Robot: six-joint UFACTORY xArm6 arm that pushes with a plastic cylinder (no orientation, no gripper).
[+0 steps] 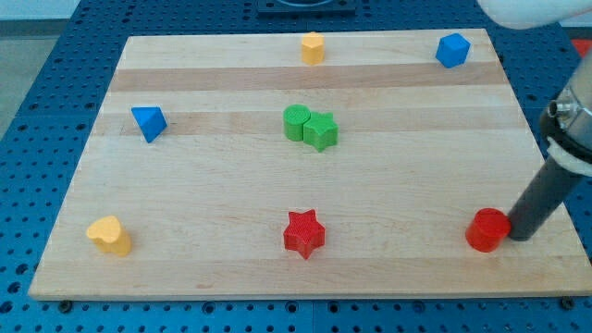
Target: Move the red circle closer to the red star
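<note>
Wooden board [203, 185] fills most of the frame. Dark rod slants down from the right edge; my tip [518, 238], with no claw to open or close, touches the red circle [487, 229] at lower right. Round, upright, it shows no heading. Red star [303, 232] sits well apart, bottom centre.

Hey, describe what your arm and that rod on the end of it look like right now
My arm ends in a straight, dark, matte rod, round in section, with my tip at its lower end. Above the rod sits a wider collar in silver metal and black. A white, rounded casing shows at the view's top right. No cables or markings are visible.
</note>
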